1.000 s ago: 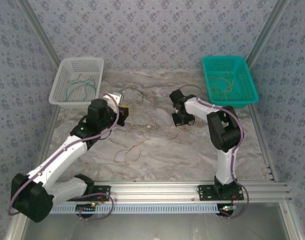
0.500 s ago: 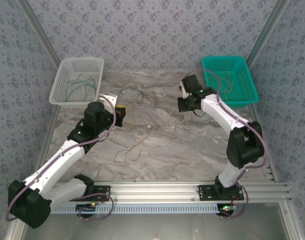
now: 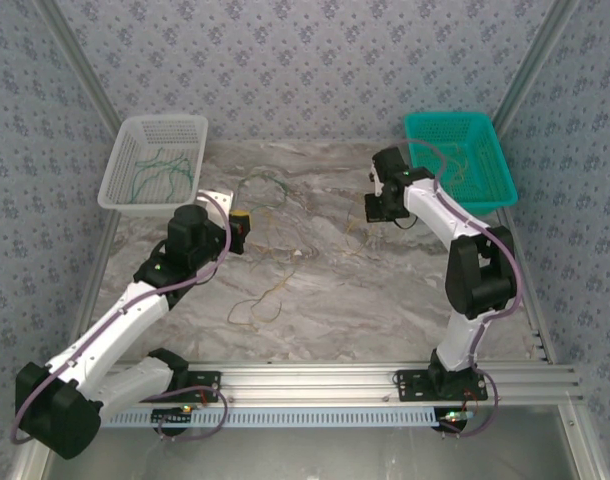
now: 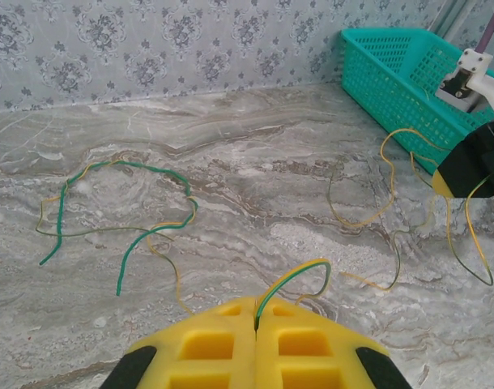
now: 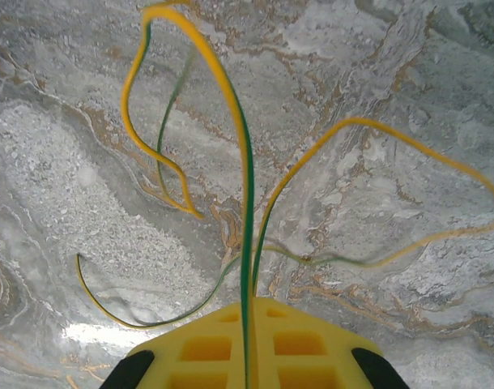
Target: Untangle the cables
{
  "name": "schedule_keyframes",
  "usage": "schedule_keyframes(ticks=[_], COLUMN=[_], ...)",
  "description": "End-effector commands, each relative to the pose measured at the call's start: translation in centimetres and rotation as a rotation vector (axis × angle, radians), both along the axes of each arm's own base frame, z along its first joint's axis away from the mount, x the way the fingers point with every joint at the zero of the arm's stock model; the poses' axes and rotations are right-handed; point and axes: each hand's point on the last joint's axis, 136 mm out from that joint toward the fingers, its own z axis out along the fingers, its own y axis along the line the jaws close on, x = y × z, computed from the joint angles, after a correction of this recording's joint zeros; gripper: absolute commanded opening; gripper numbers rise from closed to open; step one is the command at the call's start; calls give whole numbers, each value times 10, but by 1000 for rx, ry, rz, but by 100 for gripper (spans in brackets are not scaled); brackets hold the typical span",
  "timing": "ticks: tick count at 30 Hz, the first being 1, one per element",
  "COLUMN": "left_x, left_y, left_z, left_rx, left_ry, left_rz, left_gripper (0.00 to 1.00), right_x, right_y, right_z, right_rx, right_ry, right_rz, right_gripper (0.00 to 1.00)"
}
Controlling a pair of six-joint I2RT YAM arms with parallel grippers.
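Where the cables (image 3: 257,304) lie loose, they spread in thin curls over the middle of the marble desk (image 3: 325,335). In the top view a tan loop sits toward 7 o'clock of the desk's centre, and a green-and-tan tangle sits toward 11 o'clock, just beyond the left gripper (image 3: 241,221). In the left wrist view a green curl (image 4: 121,203) rests on the desk at 10 o'clock of that gripper (image 4: 256,318), well apart from it, while tan loops trail at 2 o'clock. A yellow-green strand (image 4: 294,275) arches up out of the seam between its yellow fingers, which are clenched together on it.

The right gripper (image 3: 378,208) sits at 1 o'clock of the desk's centre. In the right wrist view this gripper (image 5: 249,318) has its fingers pressed together on a second strand (image 5: 245,186) that rises straight toward 12 o'clock. Other yellow loops bow out at 11 and 2 o'clock over the marble.

More green cables lie in the white basket (image 3: 145,207) at 10 o'clock of the desk. Tan ones lie in the teal basket (image 3: 475,207) at 2 o'clock, just beside the right arm.
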Motion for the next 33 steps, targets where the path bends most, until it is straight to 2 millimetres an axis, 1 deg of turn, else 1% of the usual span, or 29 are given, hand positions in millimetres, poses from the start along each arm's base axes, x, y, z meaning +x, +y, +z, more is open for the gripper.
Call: schedule_keyframes(ticks=[1,2,4,6,8,9,14,17,18,19,21,22,25,27,30,31,33], left_x=[2,3,4,5,6,6,5,4,3,3,2,1,-1,-3,-4,-5,-5], left_y=[1,0,-1,-2,-2,-2,-2,-2,-2,-2,-2,-1,1,3,5,5,6], left_z=[16,16,16,17,17,19,25,27,29,29,32,32,33,33,31,31,31], left_rx=[-18,-22,-30,-35,-34,-34,-34,-32,-34,-32,-36,-38,-43,-46,-41,-38,-37], left_ry=[-51,-51,-51,-51,-48,-51,-62,-66,-67,-67,-71,-73,-77,-80,-77,-75,-76], left_rz=[10,12,12,11,12,11,9,1,0,0,0,0,7,10,15,16,20], left_gripper=[0,0,0,0,0,0,0,0,0,0,0,0,0,0,0,0,0], right_x=[12,15,22,27,34,37,57,70,74,77,83,86,96,101,105,106,108], right_y=[-3,-3,-4,-11,-23,-30,-65,-87,-91,-95,-99,-105,-130,-149,-171,-178,-184], right_z=[44,56,85,114,149,161,233,273,281,295,317,328,341,340,327,320,302], right_rx=[15,29,77,96,93,83,60,56,53,48,40,23,-20,-34,-76,-92,-99], right_ry=[-98,-121,-178,-236,-303,-327,-489,-569,-579,-608,-663,-698,-766,-774,-747,-729,-687], right_rz=[-5,-7,-8,-23,-46,-59,-117,-157,-160,-158,-155,-166,-220,-262,-327,-350,-377], right_gripper=[0,0,0,0,0,0,0,0,0,0,0,0,0,0,0,0,0])
